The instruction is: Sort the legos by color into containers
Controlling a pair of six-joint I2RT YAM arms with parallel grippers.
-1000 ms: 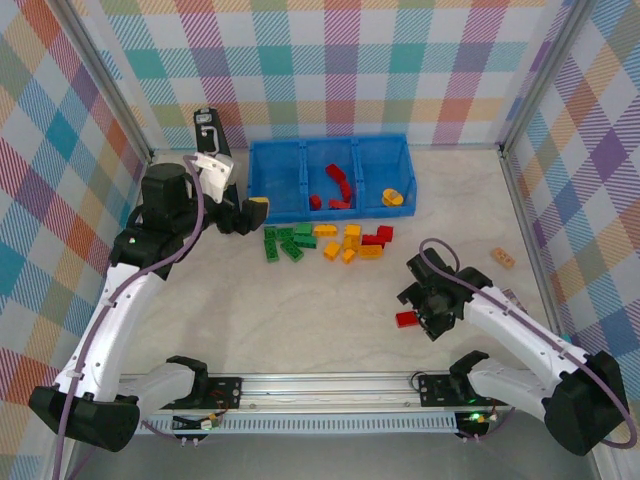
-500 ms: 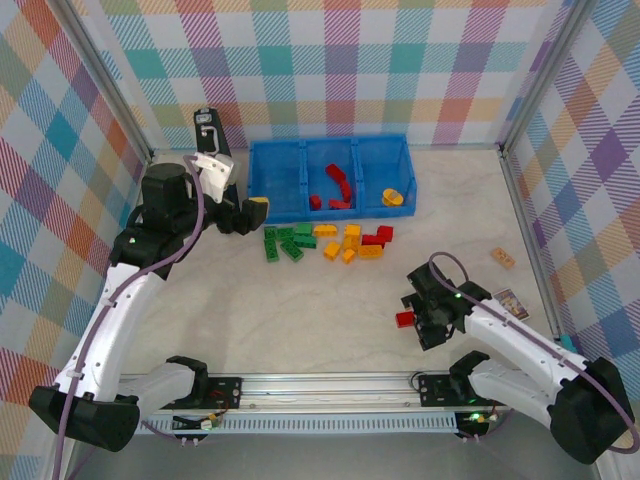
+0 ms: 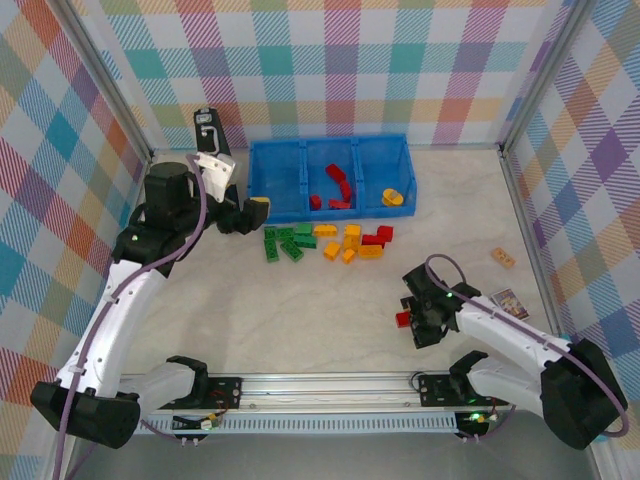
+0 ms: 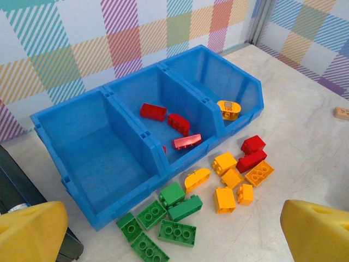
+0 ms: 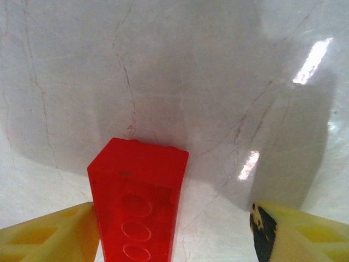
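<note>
The blue tray (image 3: 330, 142) (image 4: 68, 103) stands at the back, with red legos (image 4: 169, 123) in its middle compartment and a yellow one (image 4: 228, 108) in the right one. In front of it lie green legos (image 4: 169, 215) (image 3: 285, 243), yellow legos (image 4: 229, 183) (image 3: 348, 243) and red legos (image 4: 252, 153) (image 3: 378, 236). My left gripper (image 3: 245, 213) (image 4: 174, 240) hangs open above the green ones. A lone red brick (image 3: 403, 319) (image 5: 139, 202) lies between the open fingers of my right gripper (image 3: 418, 322) (image 5: 174, 234). It rests against the left finger (image 5: 49, 234), apart from the right one.
A small tan block (image 3: 503, 257) (image 4: 342, 113) and a printed card (image 3: 509, 301) lie at the right. A black case (image 3: 210, 135) (image 4: 16, 191) stands left of the tray. Plaid walls close in three sides, and a metal rail (image 3: 330, 385) runs along the front.
My right gripper has shifted down onto the lone red brick, and its jaws have narrowed a little. The left arm has not moved.
</note>
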